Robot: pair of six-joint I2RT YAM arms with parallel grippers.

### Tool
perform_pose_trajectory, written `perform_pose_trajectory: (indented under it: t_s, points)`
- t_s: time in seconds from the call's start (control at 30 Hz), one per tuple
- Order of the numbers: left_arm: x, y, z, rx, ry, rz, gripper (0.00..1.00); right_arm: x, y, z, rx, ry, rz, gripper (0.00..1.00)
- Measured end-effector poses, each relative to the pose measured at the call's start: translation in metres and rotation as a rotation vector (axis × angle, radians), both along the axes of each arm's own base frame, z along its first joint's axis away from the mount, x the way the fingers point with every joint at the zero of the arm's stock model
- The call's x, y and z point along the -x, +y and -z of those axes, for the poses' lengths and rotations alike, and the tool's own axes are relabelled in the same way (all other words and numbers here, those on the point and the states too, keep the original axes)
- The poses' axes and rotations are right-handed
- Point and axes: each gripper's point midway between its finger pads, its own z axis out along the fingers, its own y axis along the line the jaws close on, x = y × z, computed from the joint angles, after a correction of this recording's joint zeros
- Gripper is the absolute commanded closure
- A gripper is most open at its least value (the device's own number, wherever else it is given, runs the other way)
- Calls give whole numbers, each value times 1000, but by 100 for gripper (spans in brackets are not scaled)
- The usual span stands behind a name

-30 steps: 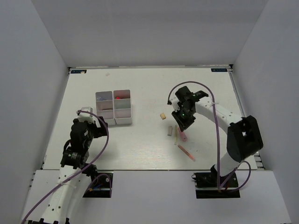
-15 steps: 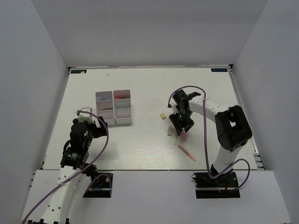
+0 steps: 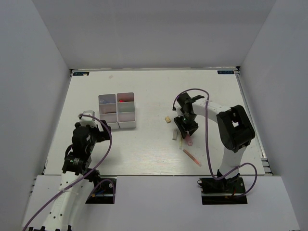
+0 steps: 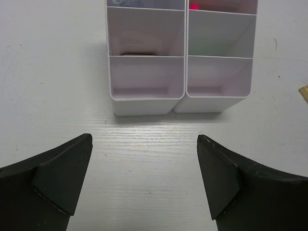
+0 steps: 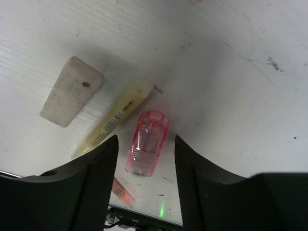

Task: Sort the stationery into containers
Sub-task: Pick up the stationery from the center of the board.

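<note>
Top view, tray [image 3: 117, 111]: it stands on the surface [image 3: 144, 154], left of centre. Something red shows in its far right compartment, so a little sorting looks done.
Top view, loose stationery: a beige eraser [image 3: 168, 119], grey eraser [image 3: 174, 136], yellowish pen [image 3: 181, 141], pink piece [image 3: 189, 141] and pink pencil [image 3: 192, 157] lie right of centre, well apart from the tray. I judge most of the job is left.
Top view, right jaws: they are low over that cluster, at the pink piece.
Left wrist view, left jaws: they are wide apart with nothing between them, and point at the tray from near.
Left wrist view, compartments: the two nearest are bare. A dark sliver lies in the middle left one, and a red bit peeks from the far right.
Right wrist view, right jaws: they are parted, one on each side of the pink piece, with a thin gap on both sides, so they are not gripping it.
Right wrist view, neighbours: the yellowish pen lies just beside the pink piece, with the grey eraser beyond it.
Right wrist view, step in hand: the pink piece is likely the next to go.
</note>
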Motion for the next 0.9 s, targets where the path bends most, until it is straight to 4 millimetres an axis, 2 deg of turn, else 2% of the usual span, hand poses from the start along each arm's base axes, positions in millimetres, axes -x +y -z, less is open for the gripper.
perform_pose_trajectory:
  t_s: [0.13, 0.23, 0.37, 0.6, 0.7, 0.73, 0.9]
  points:
    - [0, 0, 0, 0, 0, 0, 0, -2, -3, 2, 5, -3, 10, 55]
    - [0, 0, 0, 0, 0, 0, 0, -3, -5, 2, 3, -8, 21, 55]
    - [0, 0, 0, 0, 0, 0, 0, -3, -7, 3, 8, -35, 20, 50]
    - [0, 0, 0, 0, 1, 0, 0, -4, -20, 5, 54, -124, 23, 50]
    - [0, 0, 0, 0, 1, 0, 0, -6, -23, 5, 66, -144, 30, 59]
    - [0, 0, 0, 0, 1, 0, 0, -7, -23, 5, 66, -148, 34, 69]
    - [0, 0, 0, 0, 1, -1, 0, -7, -23, 6, 66, -142, 40, 94]
